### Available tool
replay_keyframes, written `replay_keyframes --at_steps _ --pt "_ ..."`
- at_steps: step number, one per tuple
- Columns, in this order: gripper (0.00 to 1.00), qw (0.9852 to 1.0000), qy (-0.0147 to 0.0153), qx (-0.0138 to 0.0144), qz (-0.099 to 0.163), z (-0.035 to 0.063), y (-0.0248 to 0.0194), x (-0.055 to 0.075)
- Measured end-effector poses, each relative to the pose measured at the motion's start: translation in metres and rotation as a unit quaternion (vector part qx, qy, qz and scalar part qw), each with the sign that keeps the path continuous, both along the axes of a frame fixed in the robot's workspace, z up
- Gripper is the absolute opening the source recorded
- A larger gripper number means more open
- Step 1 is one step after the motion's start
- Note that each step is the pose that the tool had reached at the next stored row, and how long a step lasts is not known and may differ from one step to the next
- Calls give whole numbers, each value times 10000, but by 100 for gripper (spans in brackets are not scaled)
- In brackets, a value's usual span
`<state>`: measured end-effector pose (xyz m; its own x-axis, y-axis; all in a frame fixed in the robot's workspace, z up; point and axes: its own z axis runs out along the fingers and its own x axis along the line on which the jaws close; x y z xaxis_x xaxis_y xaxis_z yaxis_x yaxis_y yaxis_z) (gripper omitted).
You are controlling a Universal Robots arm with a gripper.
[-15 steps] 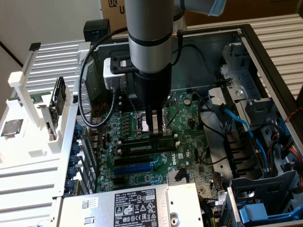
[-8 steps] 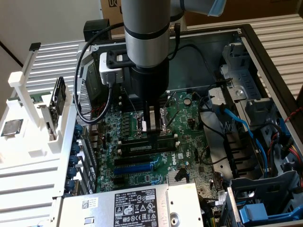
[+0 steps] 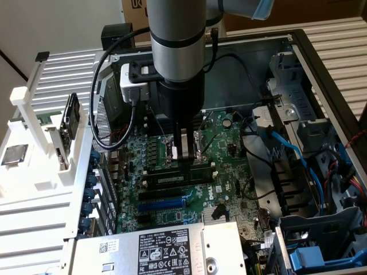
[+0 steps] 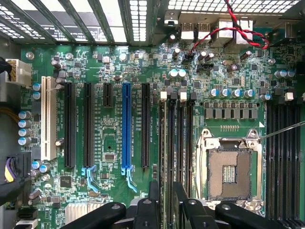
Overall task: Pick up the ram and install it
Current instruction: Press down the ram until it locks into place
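My gripper (image 3: 184, 156) hangs straight down from the arm over the motherboard (image 3: 229, 172) inside the open computer case. It is open, with its dark fingertips low over the row of black memory slots (image 3: 178, 172). The ram (image 3: 174, 179), a thin stick with a pale sticker, stands on edge in one of those slots, just in front of the fingertips. In the wrist view my gripper (image 4: 166, 191) straddles one of the black slots (image 4: 170, 143), one finger on each side. From that angle I cannot tell the ram's edge apart from the slot.
A blue slot (image 3: 166, 203) (image 4: 126, 124) runs beside the black ones. The open processor socket (image 4: 232, 167) lies close by. A power supply (image 3: 166, 249) borders the front, blue and black cables (image 3: 287, 149) crowd the exterior view's right, and a white fixture (image 3: 34, 172) stands on its left.
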<state>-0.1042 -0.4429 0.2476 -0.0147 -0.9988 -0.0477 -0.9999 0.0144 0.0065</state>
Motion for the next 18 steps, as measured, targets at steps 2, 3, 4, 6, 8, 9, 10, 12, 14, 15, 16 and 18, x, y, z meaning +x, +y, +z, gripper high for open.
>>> replay_keyframes --at_steps 2,3,4,6,8,9,10,12,14,15,16,18 --pt "27 10000 0 0 0 0 0 0" --pt "27 10000 0 0 0 0 0 0" --pt "27 10000 0 0 0 0 0 0" --pt "24 10000 0 0 0 0 0 0" --pt "11 10000 0 0 0 0 0 0" --pt "11 10000 0 0 0 0 0 0" --pt "11 10000 0 0 0 0 0 0" --pt "11 10000 0 0 0 0 0 0" --pt "11 10000 0 0 0 0 0 0" --pt "11 10000 0 0 0 0 0 0" --pt "11 10000 0 0 0 0 0 0" --pt "11 10000 -1 0 0 0 0 -3"
